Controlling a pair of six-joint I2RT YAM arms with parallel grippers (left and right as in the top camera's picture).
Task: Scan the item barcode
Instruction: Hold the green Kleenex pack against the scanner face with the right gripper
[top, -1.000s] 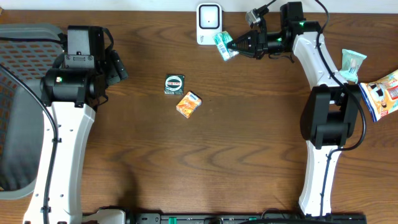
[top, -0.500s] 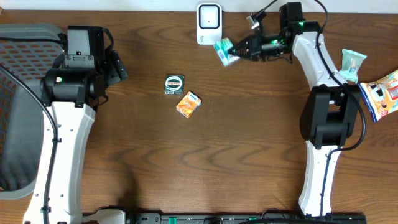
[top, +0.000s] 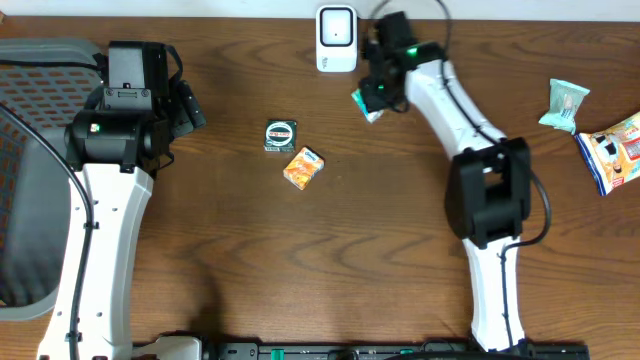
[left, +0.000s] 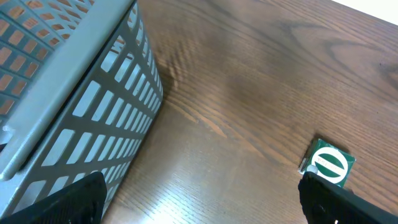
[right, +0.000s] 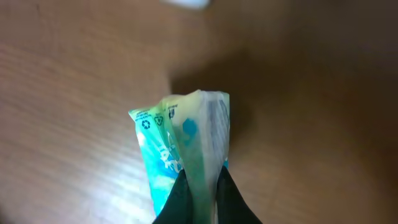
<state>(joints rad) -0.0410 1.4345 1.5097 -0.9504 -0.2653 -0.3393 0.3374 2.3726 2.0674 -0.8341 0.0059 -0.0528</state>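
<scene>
**Packet pinched beside the scanner: turn its barcode to the window**

Packet (right: 186, 140) in green-and-white wrap hangs from your right pincer (right: 200, 190), whose jaws are closed tight on one crimped end. From overhead it sits just below and to the right of the white scanner (top: 337, 38), near it but not touching. The face in the wrist view shows only recycling marks, so the barcode is probably on another side. Roll the wrist slowly until the printed bars face the scanner window, with the wrap flat and uncreased, then hold it steady close in. You are gripping a thin edge, so avoid quick swings that could let it slip. Your left pincer (top: 190, 105) stands wide open and empty, well away by the basket (left: 74, 106).
</scene>
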